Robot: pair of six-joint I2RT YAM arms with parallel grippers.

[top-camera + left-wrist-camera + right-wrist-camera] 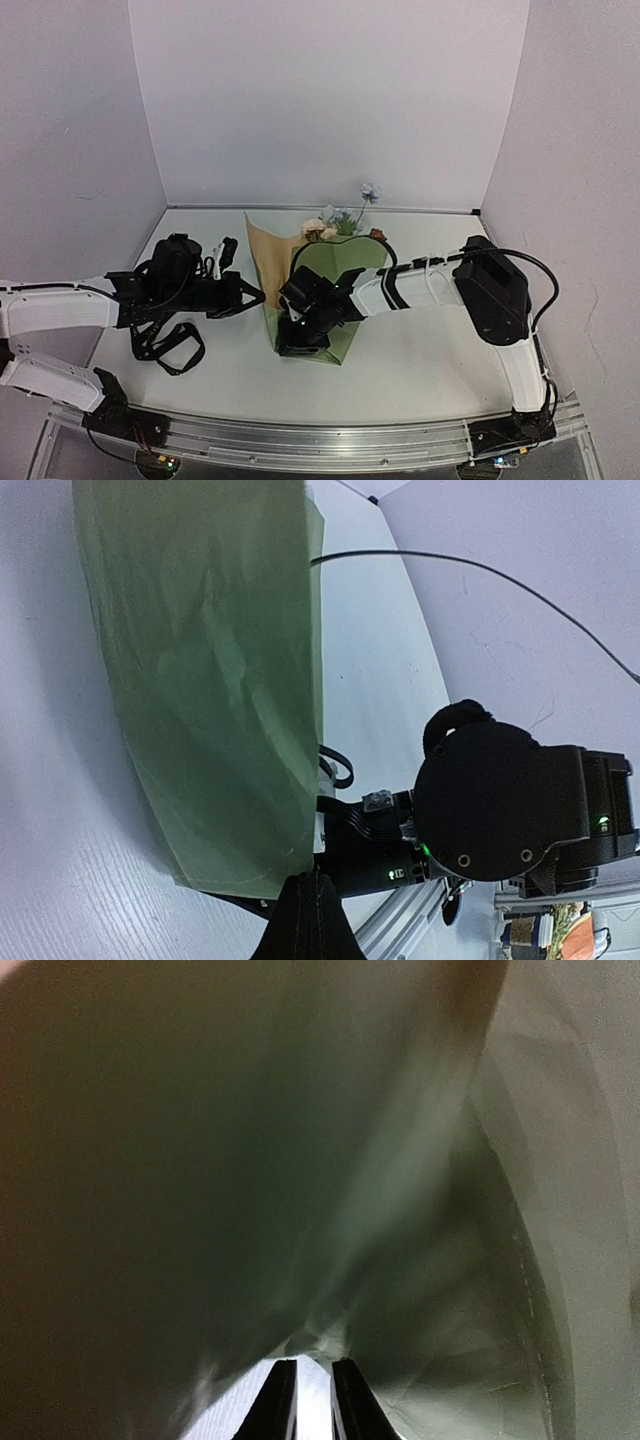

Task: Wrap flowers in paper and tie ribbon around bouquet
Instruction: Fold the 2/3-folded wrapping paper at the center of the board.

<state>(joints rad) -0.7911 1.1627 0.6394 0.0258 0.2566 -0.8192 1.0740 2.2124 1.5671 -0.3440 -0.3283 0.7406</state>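
My left gripper (254,296) was shut, its two fingers (310,920) pressed flat together with nothing between them. Straight ahead of its tips lay the paper (345,268), olive face up. In the left wrist view the sheet (210,680) filled the space in front and to one side of the fingers, with its nearest corner just beside them (touching or not, I could not say). The ribbon (168,347) lay behind that gripper, a loose black tangle on the table (430,360) under my left forearm, not in my grasp.

My right gripper (297,335) was down on the near end of the paper, just across the sheet's edge from my left one. Its fingers (275,1400) stood only a narrow slit apart, and the paper (300,1160) rose in a curved wall ahead of them, puckered right at the tips. Whether they pinched that pucker I could not tell.

The flowers (322,229) lay beyond the right gripper at the far end of the sheet. One pale blue bloom (370,190) stood higher, past the paper's far edge. A tan flap (264,250) of the reverse face stood up ahead of my left gripper.
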